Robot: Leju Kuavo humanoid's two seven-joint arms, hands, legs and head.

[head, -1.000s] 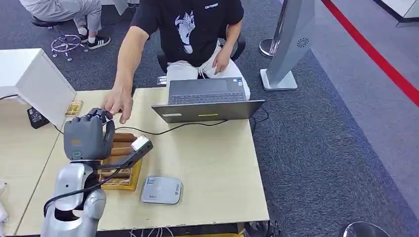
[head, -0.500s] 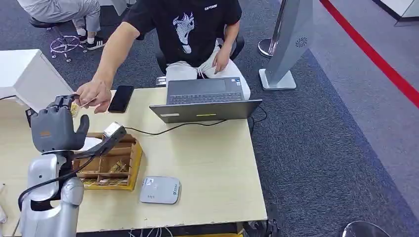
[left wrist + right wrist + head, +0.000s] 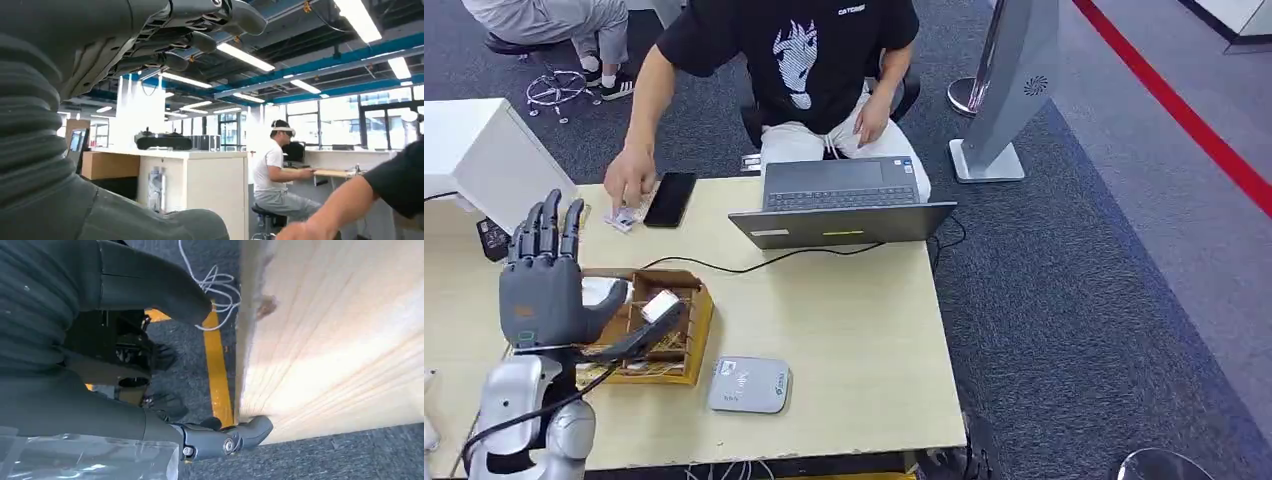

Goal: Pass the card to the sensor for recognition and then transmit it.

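Above the left end of the wooden table (image 3: 864,330), the robot's left hand (image 3: 542,285) is raised with its back to the head camera, fingers (image 3: 546,226) straight and spread, thumb out to the side, nothing in its grasp. In the left wrist view the same hand (image 3: 165,35) juts toward the office ceiling with its fingers extended and bare. The right hand (image 3: 125,355) hangs below the table edge in its own wrist view; its dark fingers reach forward and seem to hold nothing, though I cannot tell for certain how they lie.

The card (image 3: 625,219) appears to be the small pale item lying on the table under the seated person's hand (image 3: 629,183), just beside a black phone (image 3: 669,199); it is too small to confirm. The grey card reader (image 3: 749,385) sits near the table's front edge, just beside the wooden compartment box (image 3: 659,335), which lies under the raised hand. An open laptop (image 3: 844,205) stands between the person and the reader, a black cable running from it toward the box.

Judged from this layout, the hand-over looks complete: the card is with the person and the robot's hand is free. The next move probably calls for lowering the left arm to rest without catching the box rim or the cable.
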